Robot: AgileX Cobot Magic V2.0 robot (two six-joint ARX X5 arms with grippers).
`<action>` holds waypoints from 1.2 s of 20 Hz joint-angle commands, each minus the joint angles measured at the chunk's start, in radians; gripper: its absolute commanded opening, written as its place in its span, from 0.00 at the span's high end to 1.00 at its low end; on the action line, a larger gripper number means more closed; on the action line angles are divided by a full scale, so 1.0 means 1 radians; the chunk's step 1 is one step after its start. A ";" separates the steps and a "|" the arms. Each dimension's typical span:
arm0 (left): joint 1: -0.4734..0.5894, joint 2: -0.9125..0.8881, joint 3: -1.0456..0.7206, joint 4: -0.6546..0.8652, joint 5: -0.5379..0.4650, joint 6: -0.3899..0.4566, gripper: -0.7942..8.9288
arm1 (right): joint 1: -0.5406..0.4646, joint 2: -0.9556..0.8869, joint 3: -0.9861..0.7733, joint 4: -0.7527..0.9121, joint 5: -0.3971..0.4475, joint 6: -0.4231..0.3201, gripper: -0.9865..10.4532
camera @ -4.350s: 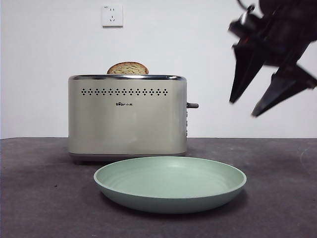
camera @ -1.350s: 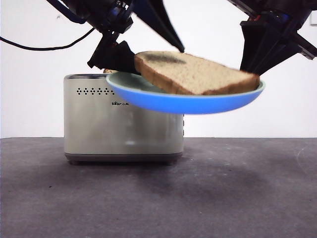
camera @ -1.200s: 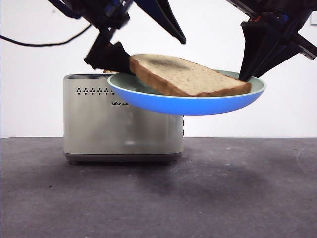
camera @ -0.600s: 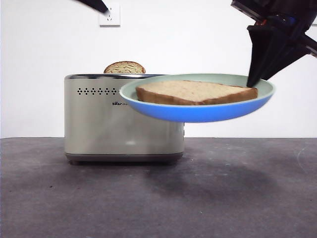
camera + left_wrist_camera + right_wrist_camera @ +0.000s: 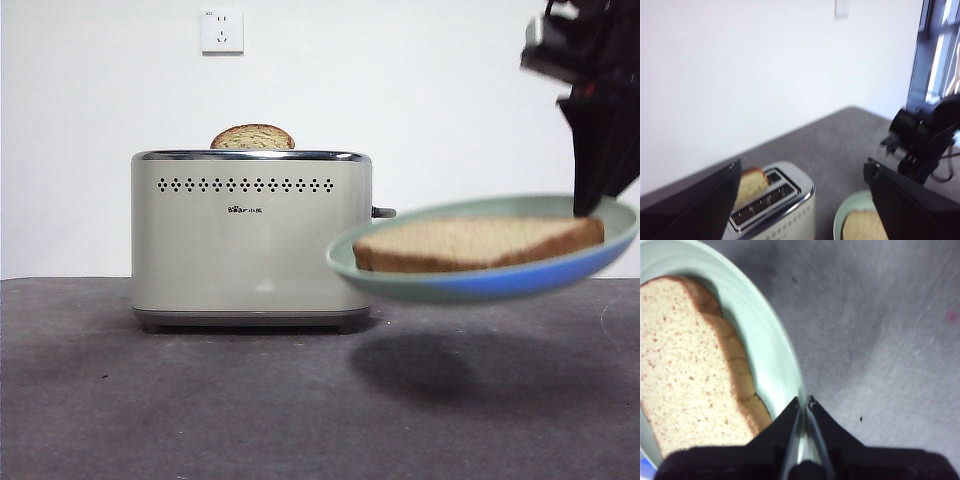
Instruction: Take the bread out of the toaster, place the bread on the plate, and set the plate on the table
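Note:
My right gripper is shut on the rim of the mint-green plate and holds it in the air, a little above the table, right of the toaster. The bread lies flat on the plate. The right gripper comes down from the top right in the front view. My left gripper is open and empty, high above the toaster, and out of the front view. The plate and the bread also show in the left wrist view.
A second slice stands in the toaster's far slot; it also shows in the left wrist view. A wall socket is on the white wall behind. The plate's shadow lies on the table under it.
The left gripper let go of the bread onto the plate and rose out of the front view. The right gripper has carried the plate with the bread to the right and lower.

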 commanded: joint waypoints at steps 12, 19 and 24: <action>-0.003 -0.074 -0.003 -0.048 -0.007 -0.012 0.50 | 0.010 0.322 -0.003 0.110 -0.014 -0.031 0.93; -0.003 -0.074 -0.003 -0.055 -0.005 -0.012 0.50 | 0.007 0.341 -0.003 0.125 -0.008 0.000 0.59; -0.003 -0.073 -0.003 -0.053 -0.005 -0.011 0.50 | 0.007 0.232 0.000 0.140 -0.008 0.008 0.58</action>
